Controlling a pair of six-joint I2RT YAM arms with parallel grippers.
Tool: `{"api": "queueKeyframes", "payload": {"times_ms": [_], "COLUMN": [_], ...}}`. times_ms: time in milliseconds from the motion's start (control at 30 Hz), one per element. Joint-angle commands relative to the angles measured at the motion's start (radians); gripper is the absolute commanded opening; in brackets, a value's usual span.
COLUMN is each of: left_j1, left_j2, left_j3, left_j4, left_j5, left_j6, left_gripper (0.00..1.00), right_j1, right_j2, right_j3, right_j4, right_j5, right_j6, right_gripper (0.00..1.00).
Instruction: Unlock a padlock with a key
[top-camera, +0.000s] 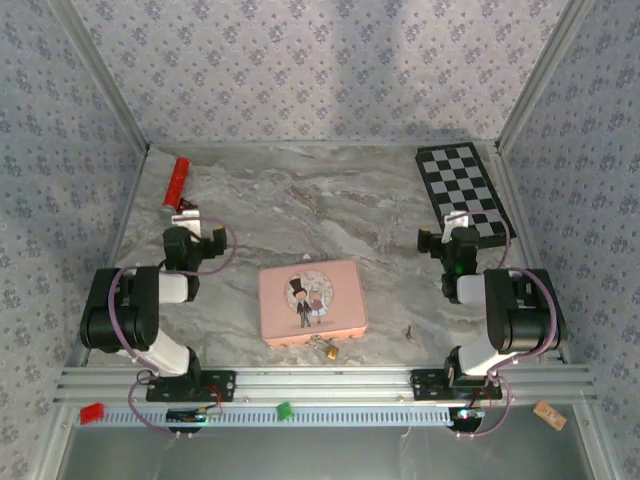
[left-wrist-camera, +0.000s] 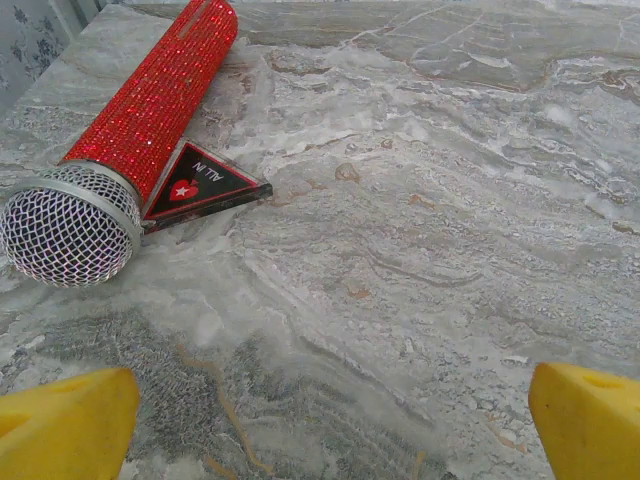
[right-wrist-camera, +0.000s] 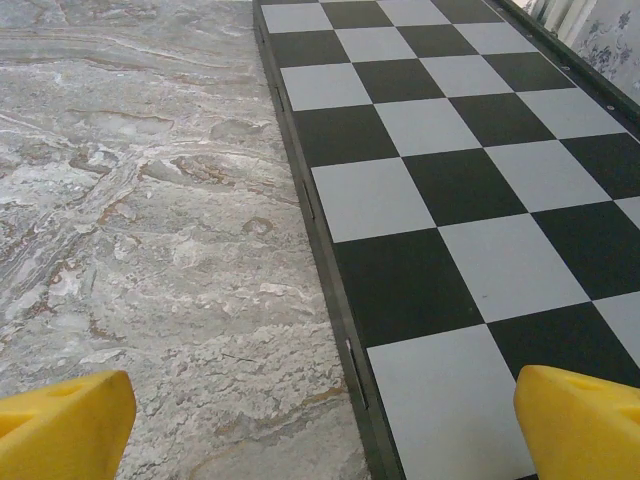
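The tiny brass padlock (top-camera: 328, 348) lies on the marble table just in front of the pink tin's near edge. A thin dark sliver, the key (top-camera: 409, 331), lies to its right near the front edge. My left gripper (top-camera: 186, 217) rests at the left, far from both, open with nothing between its yellow fingertips (left-wrist-camera: 65, 425). My right gripper (top-camera: 458, 222) rests at the right by the checkerboard, also open and empty, its yellow fingertips (right-wrist-camera: 580, 425) wide apart.
A pink picture tin (top-camera: 312, 301) sits mid-table. A red glitter microphone (left-wrist-camera: 140, 125) with a small triangular black tag (left-wrist-camera: 200, 180) lies at the back left, in front of my left gripper. A black-and-white checkerboard (right-wrist-camera: 440, 200) lies at the back right. Patterned walls enclose the table.
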Motion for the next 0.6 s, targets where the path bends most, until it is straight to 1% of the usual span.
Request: {"api": "queueKeyframes", "payload": {"times_ms": [0,567], "left_j1": [0.005,0.004], "left_j2": [-0.012,-0.012], "left_j3": [0.020,0.019], "left_j4": [0.000,0.000], "left_j5": [0.018,0.017], "left_j6": [-0.009,-0.008], "left_gripper": [1.00,1.00], "right_j1": [-0.003,-0.010], "right_j2": [0.001,0.001], "right_j3": [0.015,0.017], "right_j4": [0.019,0.016], "right_j5": [0.003,-0.010], "right_j6": [0.008,0.013], "right_gripper": [0.99,0.99]}}
